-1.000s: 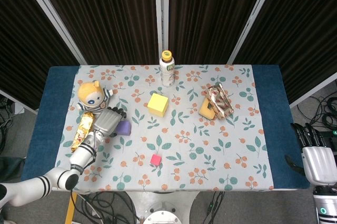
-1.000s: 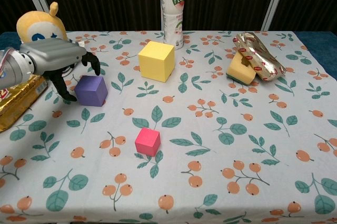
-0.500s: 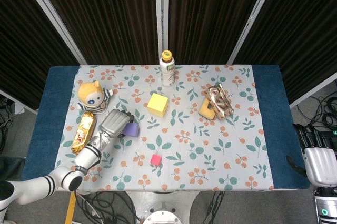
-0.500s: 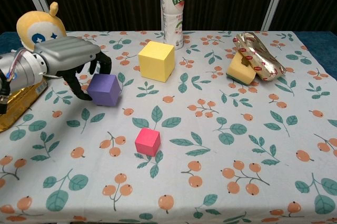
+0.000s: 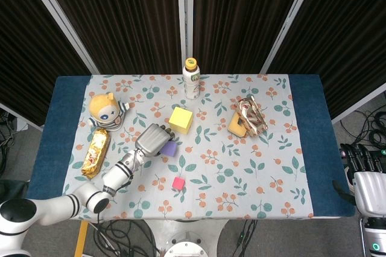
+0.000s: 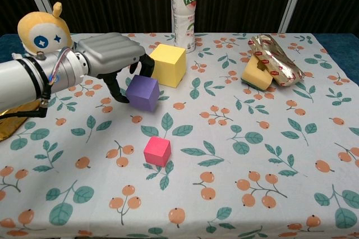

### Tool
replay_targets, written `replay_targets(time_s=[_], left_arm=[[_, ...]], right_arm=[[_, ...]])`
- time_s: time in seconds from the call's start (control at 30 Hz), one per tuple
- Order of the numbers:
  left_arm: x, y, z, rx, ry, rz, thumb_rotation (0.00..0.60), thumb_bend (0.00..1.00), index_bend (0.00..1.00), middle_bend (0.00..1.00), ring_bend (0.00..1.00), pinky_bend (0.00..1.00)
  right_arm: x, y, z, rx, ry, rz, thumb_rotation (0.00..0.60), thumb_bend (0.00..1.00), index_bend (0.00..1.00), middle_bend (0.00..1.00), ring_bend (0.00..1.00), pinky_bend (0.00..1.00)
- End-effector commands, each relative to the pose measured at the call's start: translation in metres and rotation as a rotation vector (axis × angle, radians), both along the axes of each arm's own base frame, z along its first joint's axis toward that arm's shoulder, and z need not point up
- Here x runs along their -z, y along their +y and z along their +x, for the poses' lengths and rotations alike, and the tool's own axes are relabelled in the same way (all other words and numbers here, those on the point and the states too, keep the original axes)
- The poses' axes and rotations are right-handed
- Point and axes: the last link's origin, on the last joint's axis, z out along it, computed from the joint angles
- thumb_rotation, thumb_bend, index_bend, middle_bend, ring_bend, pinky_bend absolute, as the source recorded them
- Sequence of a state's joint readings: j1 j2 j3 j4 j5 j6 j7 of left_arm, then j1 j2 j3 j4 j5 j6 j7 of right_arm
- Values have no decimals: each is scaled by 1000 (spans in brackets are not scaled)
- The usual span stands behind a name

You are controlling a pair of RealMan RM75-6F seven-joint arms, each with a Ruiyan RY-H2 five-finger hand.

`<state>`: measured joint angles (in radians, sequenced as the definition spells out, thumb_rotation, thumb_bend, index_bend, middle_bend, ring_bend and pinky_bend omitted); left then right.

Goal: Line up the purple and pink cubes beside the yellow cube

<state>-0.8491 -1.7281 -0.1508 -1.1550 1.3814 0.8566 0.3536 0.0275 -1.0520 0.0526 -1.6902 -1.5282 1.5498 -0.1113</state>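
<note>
My left hand [image 6: 110,59] [image 5: 153,139] grips the purple cube [image 6: 142,92] [image 5: 170,148], holding it just in front of and left of the yellow cube [image 6: 166,64] [image 5: 181,120]. The purple cube sits close to the yellow one; I cannot tell whether it touches the cloth. Nearer to me, the small pink cube [image 6: 157,151] [image 5: 178,183] lies alone on the floral cloth. My right hand [image 5: 365,178] hangs off the table's right edge with nothing in it and its fingers apart.
A drink bottle [image 6: 184,10] stands behind the yellow cube. A plush toy [image 6: 40,30] and a gold snack pack [image 5: 95,151] lie at the left. A yellow sponge with a shiny wrapper [image 6: 272,67] rests at the right. The floral tablecloth [image 6: 269,160] covers the table.
My left hand has carried the purple cube rightward from beside the snack pack to just left of the yellow cube. The right hand has stayed at the table's edge.
</note>
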Motion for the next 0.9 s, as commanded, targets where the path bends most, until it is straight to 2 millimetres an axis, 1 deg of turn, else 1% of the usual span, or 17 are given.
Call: replay_targets(time_s=[0.03, 0.27, 0.47, 0.8, 0.9], left_arm=[[1, 3, 4, 17, 14, 11, 600, 191, 542, 538, 471, 615], [6, 8, 10, 23, 36, 12, 600, 191, 541, 536, 471, 613], [8, 11, 9, 16, 50, 23, 600, 188, 533, 530, 471, 613], [6, 9, 5, 23, 48, 65, 600, 58, 471, 504, 471, 613], [5, 7, 4, 32, 40, 73, 600, 30, 455, 480, 468, 613]], right_arm=[[-1, 1, 0, 2, 1, -4, 600, 164, 59, 98, 0, 121], [-2, 3, -1, 5, 1, -8, 600, 164, 58, 98, 0, 121], [-3, 4, -1, 10, 4, -12, 600, 164, 59, 98, 0, 121], [-2, 5, 1, 5, 7, -7, 600, 164, 59, 98, 0, 121], [-3, 6, 2, 5, 8, -9, 600, 165, 58, 98, 0, 121]])
